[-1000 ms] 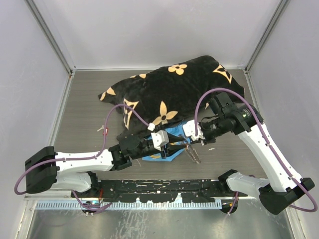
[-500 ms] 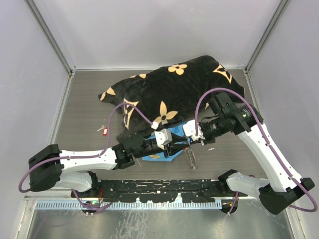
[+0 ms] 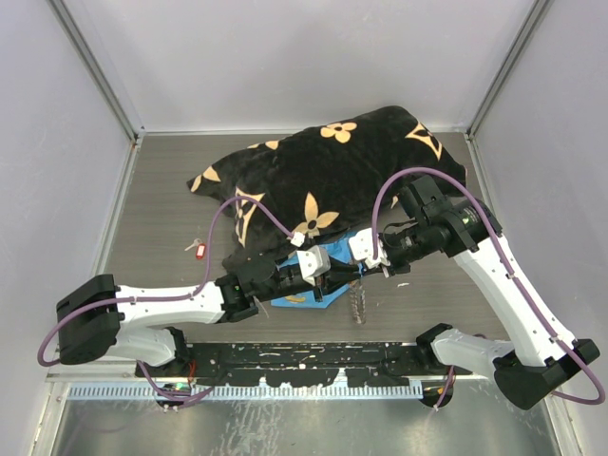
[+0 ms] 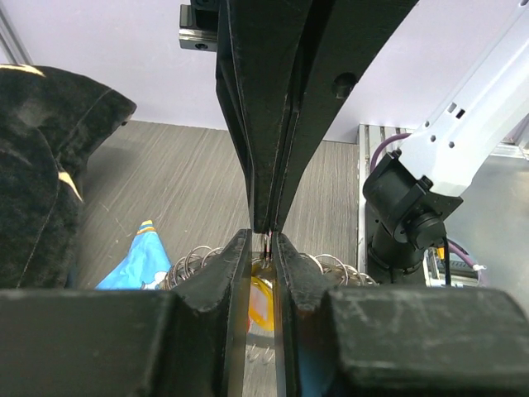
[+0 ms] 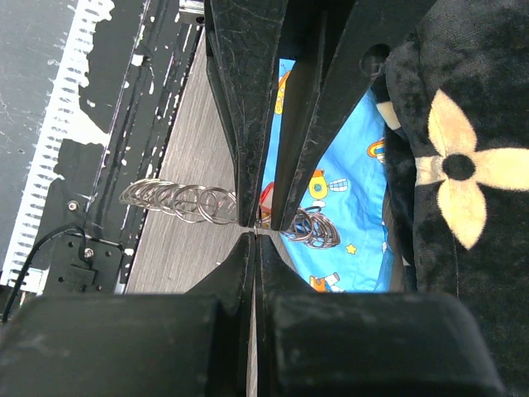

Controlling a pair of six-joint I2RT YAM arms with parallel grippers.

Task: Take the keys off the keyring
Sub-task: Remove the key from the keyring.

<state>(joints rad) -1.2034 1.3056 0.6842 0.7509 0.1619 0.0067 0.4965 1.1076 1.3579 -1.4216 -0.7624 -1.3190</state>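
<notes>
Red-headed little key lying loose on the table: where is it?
In the top view, the small red-headed silver key lies alone on the left part of the grey table, just left of the black flower-patterned cloth.

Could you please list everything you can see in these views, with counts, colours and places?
blanket: one, black with tan flowers, back of the table.
blue cloth: one, small prints, at the blanket's near edge.
keyring: one, silvery loops, over the blue cloth's edge.
red key: one, loose on the table, left side.
yellow key: one, at the keyring.
table: one, grey wood grain.
arms: two, white and black.
left pincer: closed around the yellow key.
right pincer: shut on the keyring.
</notes>
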